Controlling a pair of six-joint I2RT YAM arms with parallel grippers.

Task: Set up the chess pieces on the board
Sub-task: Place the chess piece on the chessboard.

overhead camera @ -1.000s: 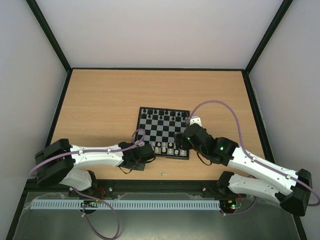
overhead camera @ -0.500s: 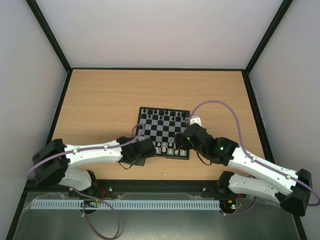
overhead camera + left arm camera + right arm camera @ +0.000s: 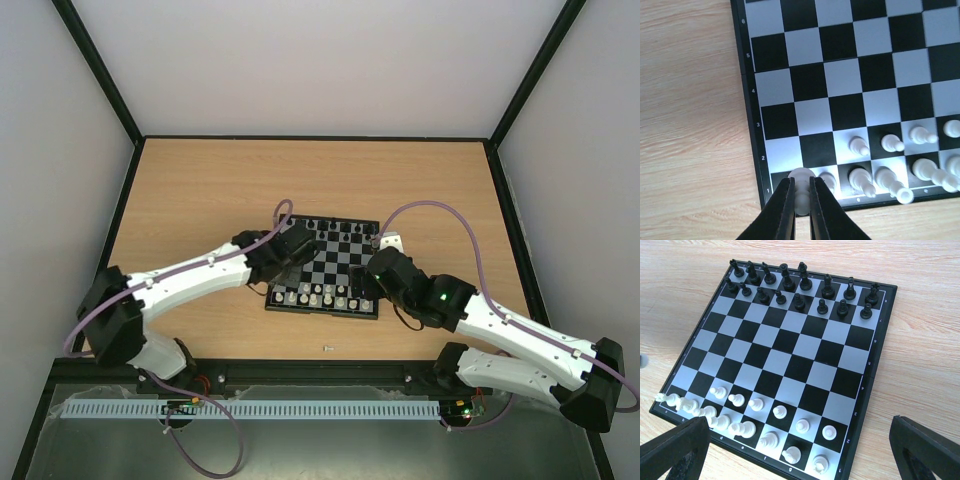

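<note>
1. Center of the top view: board (image 3: 325, 265) lies flat on the wooden table (image 3: 200, 190), black pieces (image 3: 799, 301) on its upper rows.
2. Left gripper (image 3: 800, 200) pinches a white piece (image 3: 801, 179) in the air.
3. Right gripper (image 3: 799, 427) is spread wide.
4. White walls (image 3: 320, 60) surround the table.

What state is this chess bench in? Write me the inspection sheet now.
Surface: wooden table, light grain.
Job's things: board. The black pieces fill the two far rows. The white pieces stand on the two near rows, with two second-row squares by the left corner bare.
Clutter: one tiny pale item near the arm bases, too small to identify.
Grippers: left gripper is shut on a white piece in the air by the board's left side. The right gripper is open and empty.
Cables: purple cables loop off both arms.
Surroundings: white walls, black frame.
</note>
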